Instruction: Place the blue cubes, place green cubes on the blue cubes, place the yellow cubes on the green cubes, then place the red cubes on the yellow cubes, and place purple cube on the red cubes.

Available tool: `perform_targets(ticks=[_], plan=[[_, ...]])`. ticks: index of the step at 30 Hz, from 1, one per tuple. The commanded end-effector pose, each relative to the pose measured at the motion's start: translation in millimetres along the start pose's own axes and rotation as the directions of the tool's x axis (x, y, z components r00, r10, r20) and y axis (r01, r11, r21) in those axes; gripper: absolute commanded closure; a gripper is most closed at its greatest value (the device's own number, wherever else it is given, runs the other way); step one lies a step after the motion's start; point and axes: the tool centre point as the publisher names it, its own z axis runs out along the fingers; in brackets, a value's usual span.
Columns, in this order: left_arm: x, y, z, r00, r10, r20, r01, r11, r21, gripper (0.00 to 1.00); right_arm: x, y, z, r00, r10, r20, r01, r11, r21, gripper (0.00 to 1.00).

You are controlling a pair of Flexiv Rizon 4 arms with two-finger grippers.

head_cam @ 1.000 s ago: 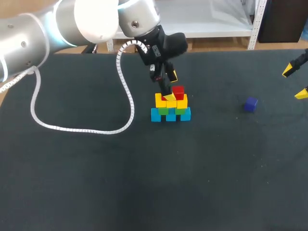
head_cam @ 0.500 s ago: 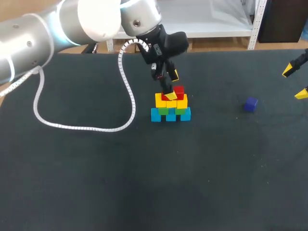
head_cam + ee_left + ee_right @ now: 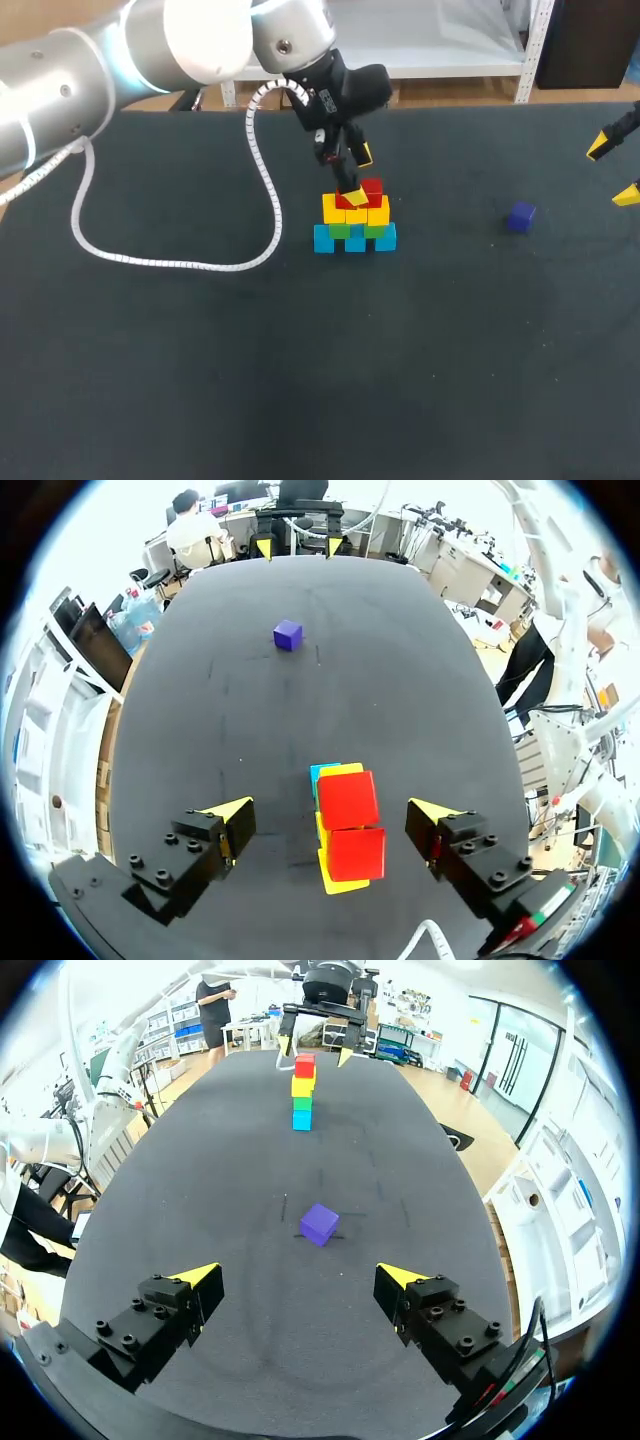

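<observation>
The cube stack (image 3: 355, 222) stands at mid-table: blue cubes (image 3: 323, 239) at the bottom, green cubes (image 3: 340, 231) on them, yellow cubes (image 3: 378, 212) above, and two red cubes (image 3: 371, 189) on top. My left gripper (image 3: 357, 177) hovers open right over the stack. In the left wrist view the red cubes (image 3: 348, 800) lie below and between its spread fingers, untouched. The purple cube (image 3: 520, 216) lies alone on the table to the right. It sits ahead of my open right gripper (image 3: 300, 1277), as the purple cube (image 3: 319, 1224) shows. My right gripper (image 3: 612, 170) is at the right edge.
A white coiled cable (image 3: 170, 262) from my left arm loops across the dark table (image 3: 300, 380) left of the stack. The stack (image 3: 302, 1090) is seen far beyond the purple cube from the right wrist.
Almost nothing differs: the left arm's cable loop has shifted slightly. Both grippers and all cubes stand as before.
</observation>
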Motion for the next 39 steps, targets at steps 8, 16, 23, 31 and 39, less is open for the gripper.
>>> perform_targets(ticks=[8,16,23,31,39], plan=[[0.9,6.7,0.5,1.0,0.004,-0.006,-0.004,1.0,0.013,0.0,0.3,-0.5,0.1,1.0,-0.001,0.002,0.001,1.0,0.0,0.0],[1.1,10.5,-0.2,1.0,0.006,-0.01,-0.006,1.0,0.01,0.0,0.3,-0.5,0.1,1.0,-0.001,0.002,0.001,1.0,0.0,0.0],[0.4,11.4,0.7,1.0,0.006,-0.01,-0.006,1.0,0.014,0.0,0.3,-0.5,0.1,1.0,-0.001,0.002,0.001,1.0,0.0,0.0],[0.0,13.0,1.1,1.0,0.008,-0.01,-0.008,1.0,0.016,0.0,0.3,-0.5,0.1,1.0,-0.001,0.002,0.001,1.0,0.0,0.0],[0.4,14.0,1.5,1.0,0.008,-0.012,-0.007,1.0,0.018,0.0,0.3,-0.5,0.1,1.0,-0.001,0.002,0.001,1.0,0.0,0.0]])
